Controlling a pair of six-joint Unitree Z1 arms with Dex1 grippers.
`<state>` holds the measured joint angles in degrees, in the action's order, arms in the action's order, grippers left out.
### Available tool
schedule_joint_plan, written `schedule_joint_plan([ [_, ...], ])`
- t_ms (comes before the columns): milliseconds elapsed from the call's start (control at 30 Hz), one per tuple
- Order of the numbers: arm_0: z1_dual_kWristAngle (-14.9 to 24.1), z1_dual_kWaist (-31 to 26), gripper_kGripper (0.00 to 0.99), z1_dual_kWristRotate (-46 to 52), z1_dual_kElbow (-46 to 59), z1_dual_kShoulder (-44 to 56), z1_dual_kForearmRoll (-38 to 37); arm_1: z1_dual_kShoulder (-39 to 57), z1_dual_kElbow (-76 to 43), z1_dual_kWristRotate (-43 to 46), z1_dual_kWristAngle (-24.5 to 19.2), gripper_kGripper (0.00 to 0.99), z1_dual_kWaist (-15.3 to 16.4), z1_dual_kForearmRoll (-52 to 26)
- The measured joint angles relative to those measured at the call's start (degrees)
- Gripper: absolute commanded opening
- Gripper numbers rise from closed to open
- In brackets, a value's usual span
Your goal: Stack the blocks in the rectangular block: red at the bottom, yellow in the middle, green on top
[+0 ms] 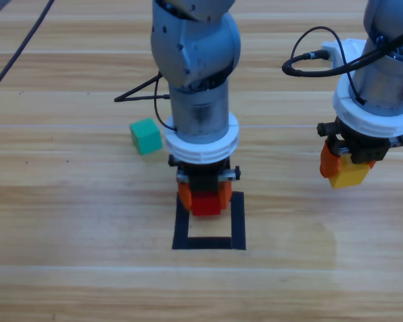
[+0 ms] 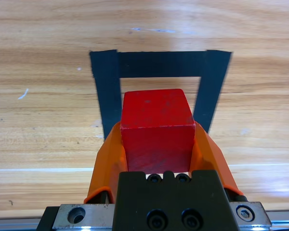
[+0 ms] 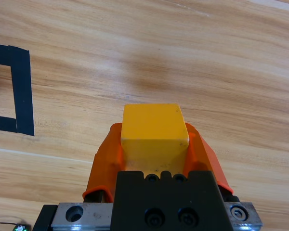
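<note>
Wood-plank table (image 1: 67, 221) (pale, glossy), black tape outline (image 1: 238, 221)

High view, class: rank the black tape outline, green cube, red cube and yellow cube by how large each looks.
1. Black tape outline, clearly largest.
2. Green cube, fully visible.
Red cube and yellow cube stay unranked: both are clamped, partly hidden, and possibly nearer the camera.

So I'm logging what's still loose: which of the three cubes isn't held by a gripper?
The green cube, alone on the table left of the left arm. The red cube and yellow cube are clamped in grippers.
</note>
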<state>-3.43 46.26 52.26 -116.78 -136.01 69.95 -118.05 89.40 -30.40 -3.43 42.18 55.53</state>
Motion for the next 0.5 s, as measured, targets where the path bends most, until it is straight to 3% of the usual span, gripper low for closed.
schedule_joint_plan([
  [500, 0.2, 2.2, 0.000, 0.1, -0.7, -2.4, 0.0, 0.0, 0.0, -0.1, 0.0, 0.080, 0.0, 0.0],
])
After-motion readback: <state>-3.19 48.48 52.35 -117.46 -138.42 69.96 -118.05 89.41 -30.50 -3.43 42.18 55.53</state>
